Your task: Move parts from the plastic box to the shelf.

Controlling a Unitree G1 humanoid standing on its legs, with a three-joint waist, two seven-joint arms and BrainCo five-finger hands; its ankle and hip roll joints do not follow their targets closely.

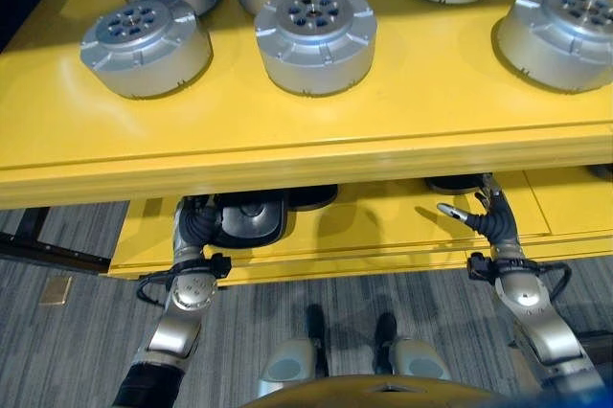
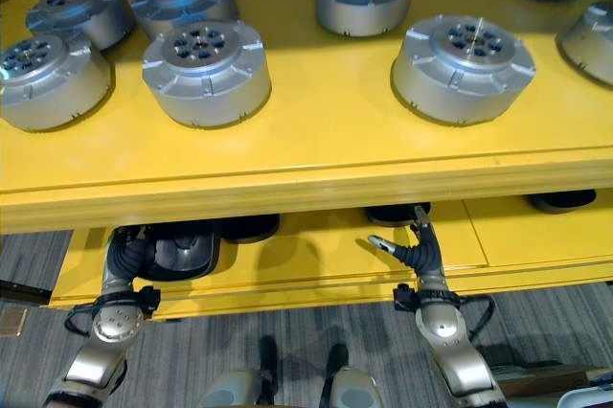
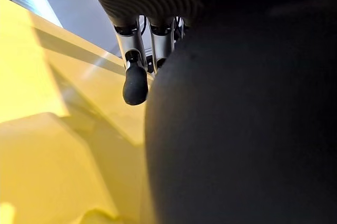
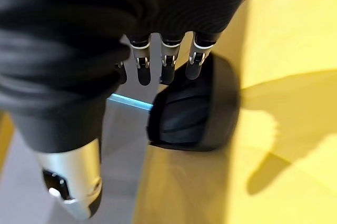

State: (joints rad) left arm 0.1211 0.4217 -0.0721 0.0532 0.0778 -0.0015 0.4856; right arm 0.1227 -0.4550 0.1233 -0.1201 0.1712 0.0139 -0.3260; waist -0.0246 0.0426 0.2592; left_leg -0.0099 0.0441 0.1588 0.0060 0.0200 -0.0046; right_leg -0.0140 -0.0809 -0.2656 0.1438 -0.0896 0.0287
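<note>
Lower left of frame, under the shelf, the left hand is against a dark part; right hand, splayed, holds nothing.

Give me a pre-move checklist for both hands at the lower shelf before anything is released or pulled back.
1. Left hand against the dark part on the lower shelf: ok.
2. Left fingers closed round that part: cannot tell, they are mostly hidden behind it.
3. Right hand free of load: ok, fingers straight, holding nothing.
4. Dark part just past the right fingers, resting on the lower shelf: ok.
5. Top shelf edge overhangs both hands, clearance for withdrawal: cannot tell.
</note>
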